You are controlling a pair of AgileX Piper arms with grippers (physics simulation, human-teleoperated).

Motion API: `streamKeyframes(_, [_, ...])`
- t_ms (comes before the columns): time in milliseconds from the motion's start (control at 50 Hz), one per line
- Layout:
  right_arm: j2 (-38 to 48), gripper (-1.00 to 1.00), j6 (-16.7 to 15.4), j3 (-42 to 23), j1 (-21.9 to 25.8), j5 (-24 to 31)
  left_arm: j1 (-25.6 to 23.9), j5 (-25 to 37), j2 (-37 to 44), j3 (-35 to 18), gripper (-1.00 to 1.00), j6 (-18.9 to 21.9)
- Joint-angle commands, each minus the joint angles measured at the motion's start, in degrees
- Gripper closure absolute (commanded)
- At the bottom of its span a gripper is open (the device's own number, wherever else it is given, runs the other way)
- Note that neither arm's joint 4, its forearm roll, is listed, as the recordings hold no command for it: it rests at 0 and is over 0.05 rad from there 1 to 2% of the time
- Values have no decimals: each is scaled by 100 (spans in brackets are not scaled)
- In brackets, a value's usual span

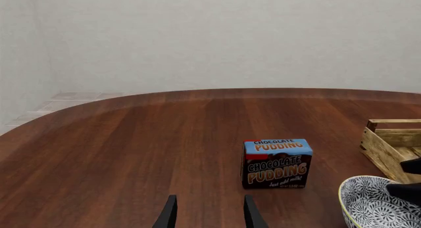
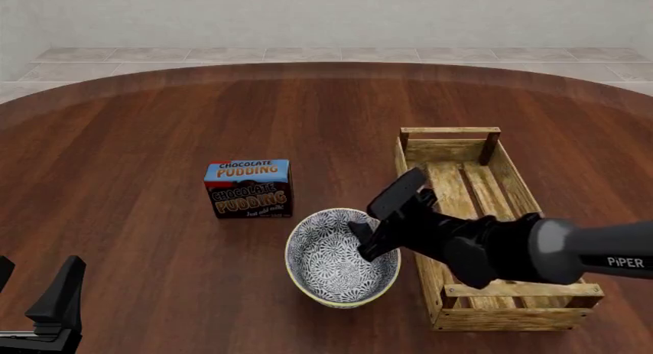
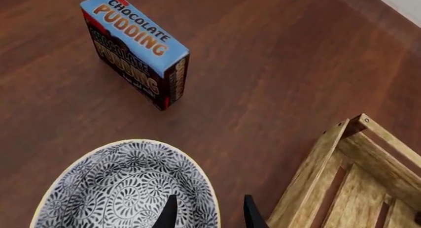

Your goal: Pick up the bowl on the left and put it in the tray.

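The bowl [image 2: 332,262], patterned blue-grey and white inside with a cream rim, sits on the table between the pudding box and the tray [image 2: 515,189]. The tray is a long light-wood crate with nothing in it. My right gripper [image 2: 369,235] is open and straddles the bowl's tray-side rim. In the right wrist view, one of the gripper's [image 3: 209,215] fingers is inside the bowl [image 3: 112,188] and the other outside, close to the tray [image 3: 342,174]. My left gripper [image 2: 36,285] is open and holds nothing, low at the near left, far from the bowl [image 1: 371,203].
A chocolate pudding box [image 2: 248,188] stands upright just left of and behind the bowl. The round dark-wood table [image 2: 153,117] curves away at the back, with a tiled floor and pale wall beyond.
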Motion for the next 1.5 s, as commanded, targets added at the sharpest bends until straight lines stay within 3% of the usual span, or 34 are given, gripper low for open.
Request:
streamKeyframes(20, [58,-100,34,-60,21,36,0,0,0,0,-100,0])
streamKeyframes(560, [247,-100,304,-206,9,91,0,0,0,0,-100,0])
streamKeyframes(1500, [531,-100,309,-252,39,-17,0,0,0,0,-100,0])
